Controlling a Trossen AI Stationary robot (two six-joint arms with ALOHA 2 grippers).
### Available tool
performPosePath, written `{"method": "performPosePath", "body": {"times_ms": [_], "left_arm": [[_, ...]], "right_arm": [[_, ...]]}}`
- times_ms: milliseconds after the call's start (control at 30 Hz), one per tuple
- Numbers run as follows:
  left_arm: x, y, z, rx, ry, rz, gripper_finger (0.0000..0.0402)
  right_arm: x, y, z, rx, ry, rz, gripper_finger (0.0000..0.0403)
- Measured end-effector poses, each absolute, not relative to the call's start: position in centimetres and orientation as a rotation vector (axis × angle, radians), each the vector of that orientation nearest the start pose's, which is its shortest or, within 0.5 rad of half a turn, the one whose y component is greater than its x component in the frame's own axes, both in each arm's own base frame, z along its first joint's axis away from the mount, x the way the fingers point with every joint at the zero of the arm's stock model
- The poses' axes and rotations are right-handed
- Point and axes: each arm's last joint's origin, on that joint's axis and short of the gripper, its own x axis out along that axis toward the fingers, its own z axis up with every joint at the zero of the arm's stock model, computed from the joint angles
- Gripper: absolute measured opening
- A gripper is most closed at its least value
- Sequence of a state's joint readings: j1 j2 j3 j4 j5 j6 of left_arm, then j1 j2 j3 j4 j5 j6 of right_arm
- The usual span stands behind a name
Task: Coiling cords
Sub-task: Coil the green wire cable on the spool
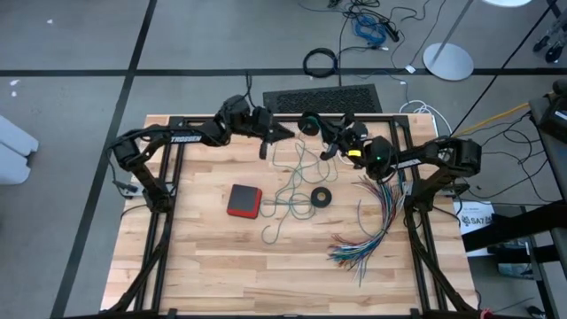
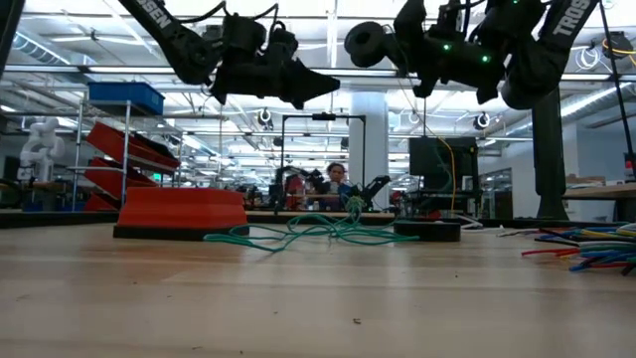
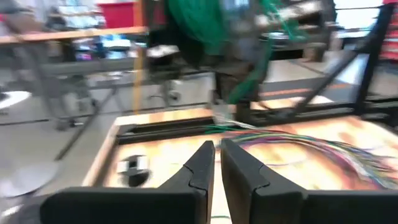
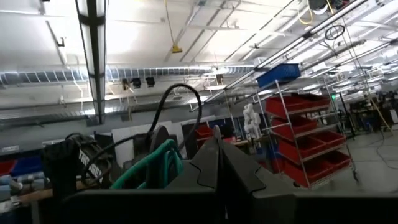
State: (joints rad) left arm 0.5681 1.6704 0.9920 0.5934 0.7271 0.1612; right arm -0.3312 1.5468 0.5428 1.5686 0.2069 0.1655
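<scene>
Two dark arms hang high over the wooden table's [image 1: 204, 266] far edge. Left gripper [image 3: 216, 163] — fingers a sliver apart, empty. Right gripper [image 4: 214, 158] shut on thin teal-green cord [image 1: 297, 182] — light, limp, tangle-prone; its slack trails mid-table. Grasp near the bundle.

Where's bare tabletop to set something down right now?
Free: the left strip between the table's left edge and the red box, and the near edge below the teal-green cord. Crowded: centre, around the cord and black tape ring; the right, under the fanned multicoloured wires.
</scene>
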Motion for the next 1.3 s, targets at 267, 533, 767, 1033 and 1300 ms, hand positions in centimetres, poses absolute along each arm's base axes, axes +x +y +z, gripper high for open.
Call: {"method": "performPosePath", "body": {"times_ms": [267,533,767,1033,1300], "left_arm": [[33.7,15.6,20.1,0.087,-0.155,-0.255,0.0036],[36.4,15.4,16.8,-0.061,-0.258,-0.268,0.0070],[38.2,14.6,15.9,-0.081,-0.239,-0.292,0.0135],[39.5,14.1,15.9,-0.001,-0.213,-0.161,0.0142],[40.4,13.0,16.4,0.035,-0.224,-0.133,0.0142]], "right_arm": [[26.4,-9.7,25.8,0.076,-0.649,-0.405,0.0000],[26.5,-9.6,25.9,0.059,-0.647,-0.354,0.0000],[26.7,-9.4,26.1,0.071,-0.653,-0.312,0.0000],[27.1,-8.9,26.7,0.065,-0.670,-0.292,0.0000],[27.3,-8.5,26.9,0.048,-0.674,-0.286,0.0000]]}}
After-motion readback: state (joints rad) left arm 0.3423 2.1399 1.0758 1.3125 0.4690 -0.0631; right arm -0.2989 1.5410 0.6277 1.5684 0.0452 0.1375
